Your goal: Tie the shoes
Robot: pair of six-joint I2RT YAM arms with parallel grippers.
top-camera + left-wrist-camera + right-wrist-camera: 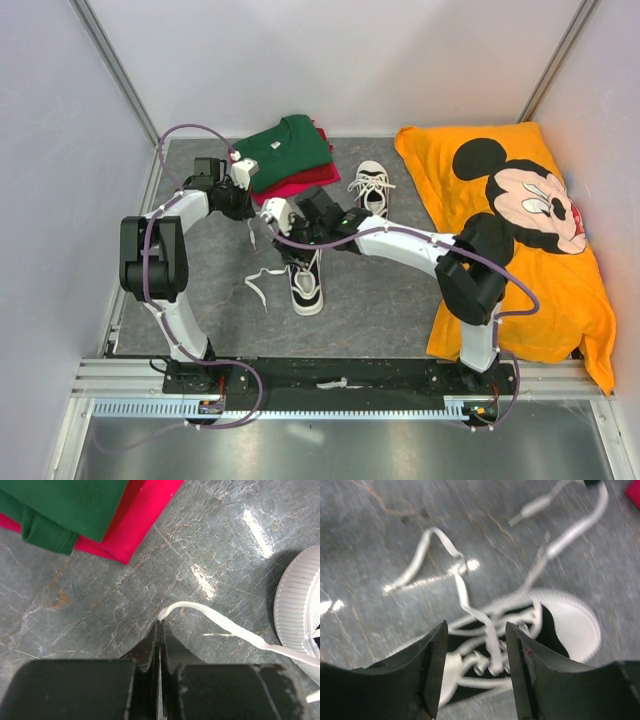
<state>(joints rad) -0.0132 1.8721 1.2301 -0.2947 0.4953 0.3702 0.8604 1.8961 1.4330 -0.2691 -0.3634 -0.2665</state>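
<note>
From above, shows the near shoe (306,285) lying heel toward the bases, right under the right gripper (297,248), with the left gripper (242,203) just to its left. At the left wrist, shows jaws pinched tight on a lace (225,627) end trailing right to the shoe. At the right wrist, shows jaws half spread, empty, straddling the lacing.

The top camera looks down from above and behind me over the whole worktop (380,310). Both wrist cameras sit close, looking past my left end effector (160,624) and right end effector (476,626); all three share the near shoe (306,285) and its lace (220,625).
</note>
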